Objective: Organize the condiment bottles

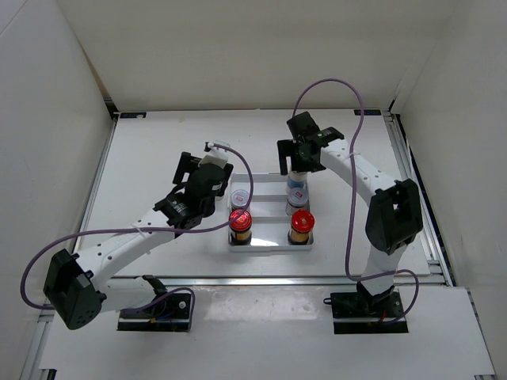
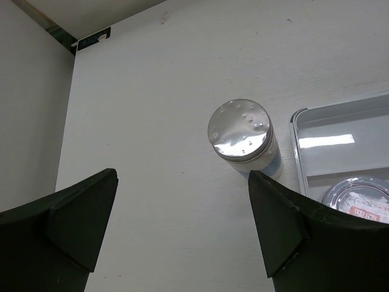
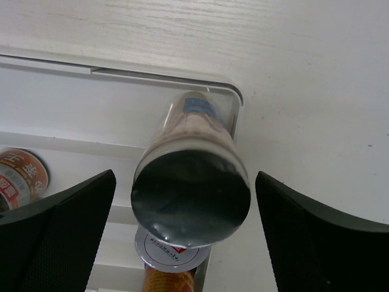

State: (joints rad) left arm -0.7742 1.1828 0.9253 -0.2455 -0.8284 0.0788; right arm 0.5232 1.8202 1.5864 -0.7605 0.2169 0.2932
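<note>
Silver-topped, perforated, shiny; bottle (image 2: 240, 132) stands upright.

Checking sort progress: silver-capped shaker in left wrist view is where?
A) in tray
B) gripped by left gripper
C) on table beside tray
C: the silver-capped shaker stands on the table just outside the tray rim, clear of the open left gripper.
</note>
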